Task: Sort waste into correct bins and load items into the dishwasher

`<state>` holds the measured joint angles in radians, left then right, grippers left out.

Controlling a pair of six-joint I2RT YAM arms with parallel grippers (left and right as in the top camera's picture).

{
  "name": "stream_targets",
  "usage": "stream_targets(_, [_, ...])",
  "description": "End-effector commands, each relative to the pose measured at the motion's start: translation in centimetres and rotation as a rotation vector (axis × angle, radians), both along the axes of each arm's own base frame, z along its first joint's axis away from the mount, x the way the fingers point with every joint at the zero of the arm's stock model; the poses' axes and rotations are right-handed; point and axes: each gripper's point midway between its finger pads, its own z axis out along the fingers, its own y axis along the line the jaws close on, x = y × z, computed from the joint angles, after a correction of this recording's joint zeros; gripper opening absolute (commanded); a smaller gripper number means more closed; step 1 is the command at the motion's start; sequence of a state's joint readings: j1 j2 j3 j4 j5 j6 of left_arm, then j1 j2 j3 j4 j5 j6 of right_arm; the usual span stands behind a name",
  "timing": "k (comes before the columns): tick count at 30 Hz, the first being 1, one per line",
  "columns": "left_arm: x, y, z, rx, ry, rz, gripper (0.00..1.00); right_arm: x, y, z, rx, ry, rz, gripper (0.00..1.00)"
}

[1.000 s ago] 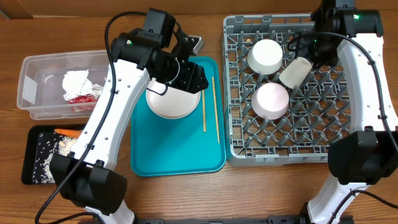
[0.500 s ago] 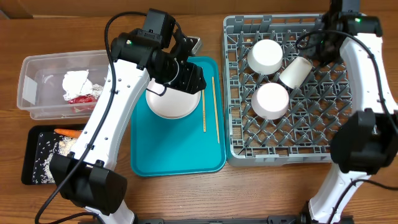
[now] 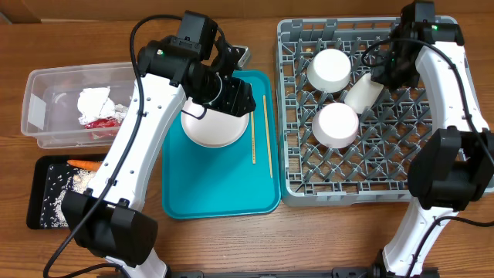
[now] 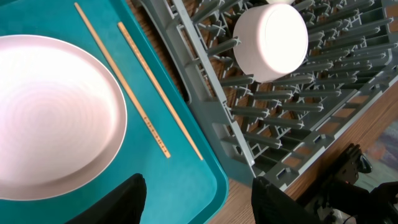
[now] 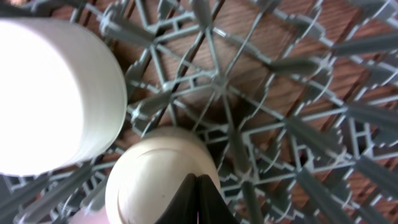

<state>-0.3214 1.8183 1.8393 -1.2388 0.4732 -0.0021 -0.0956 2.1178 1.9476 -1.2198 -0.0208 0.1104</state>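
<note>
The pale pink plate (image 3: pixel 216 127) lies on the teal tray (image 3: pixel 220 197). My left gripper (image 3: pixel 225 102) hovers over its far edge. In the left wrist view the gripper (image 4: pixel 202 202) is open above bare tray, with the plate (image 4: pixel 53 118) to the left. The dishwasher (image 3: pixel 309 181) holds two whitish bowls (image 3: pixel 330 69) (image 3: pixel 334 125) upside down and the white cup (image 3: pixel 363 91) on its side. My right gripper (image 3: pixel 384 73) is shut and empty just above the cup (image 5: pixel 149 180). A napkin (image 3: pixel 94 100) and wrapper (image 3: pixel 100 122) lie in the clear tub (image 3: pixel 38 116). The carrot (image 3: pixel 85 164) and rice lie in the black tray (image 3: pixel 35 208).
Two wooden chopsticks (image 3: pixel 258 131) lie lengthwise on the teal tray beside the plate, seen also in the left wrist view as chopsticks (image 4: pixel 146 106). The dishwasher's lattice wall (image 4: pixel 211 118) rises right next to the tray's edge. A small grey camera (image 3: pixel 243 54) sits on my left gripper.
My right gripper has shut with nothing in it; its arm drew back from the cup and came down close over it again. The left arm and plate have not moved.
</note>
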Motion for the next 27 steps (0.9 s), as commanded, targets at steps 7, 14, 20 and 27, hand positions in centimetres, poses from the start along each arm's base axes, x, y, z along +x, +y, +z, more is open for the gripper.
stream_targets(7, [0.2,-0.1,-0.2,0.01,0.005,0.009,0.57,-3.4,2.6,-0.2,0.135,0.128,0.03,0.04])
stream_targets(14, [0.2,-0.1,-0.2,0.01,0.005,0.009,0.57,-3.6,3.2,-0.1,0.164,0.135,0.037,0.05])
stream_targets(20, [0.1,-0.1,-0.2,0.012,0.009,0.009,0.57,-2.6,3.2,0.3,0.159,0.093,0.041,0.05])
stream_targets(27, [0.2,-0.1,-0.2,0.011,0.009,0.009,0.57,-2.5,3.2,1.2,0.159,0.084,0.041,0.08])
